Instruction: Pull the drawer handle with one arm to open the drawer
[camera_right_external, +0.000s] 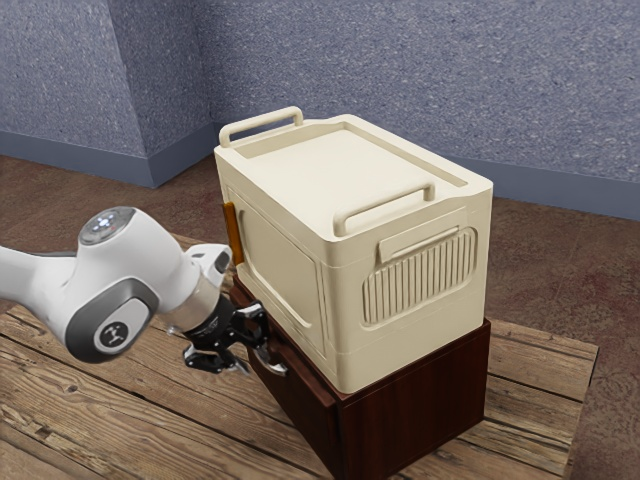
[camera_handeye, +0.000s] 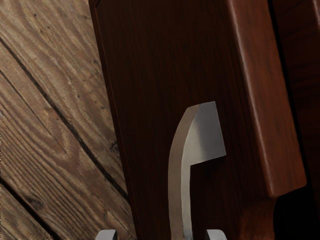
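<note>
Wrist view: the curved metal handle (camera_handeye: 202, 137) is mounted on the dark drawer front (camera_handeye: 150, 90) and passes between the two fingers (camera_handeye: 216, 235) of the gripper (camera_handeye: 161, 235). The fingers stand apart, with space on each side of the handle; the gripper is open and does not clamp it. In the exterior view, the handle is on the cabinet side facing the exterior view's left, at the gripper's fingertips.

A narrow dark gap runs behind the upper edge of the drawer front. Whether this is normal clearance or a slight opening cannot be determined. The cabinet (camera_right_external: 430, 405) carries a cream storage box (camera_right_external: 290, 190) and stands on a plank table (camera_right_external: 110, 420). An orange-brown piece (camera_right_external: 234, 233) stands at the box's far left side. The arm (camera_right_external: 125, 285) reaches in from the exterior view's left.

Step in hand, as judged: alignment of the gripper around the handle, prior to grasp.

Next move:
1. Confirm that the fingers reach deep enough to straddle the grip bar.
2. Close evenly until both fingers bear on it.
3. Pull straight out from the drawer front, toward the exterior view's left.

Caution: a shallow grasp may slip off the curve; an oblique pull may bind the drawer.
</note>
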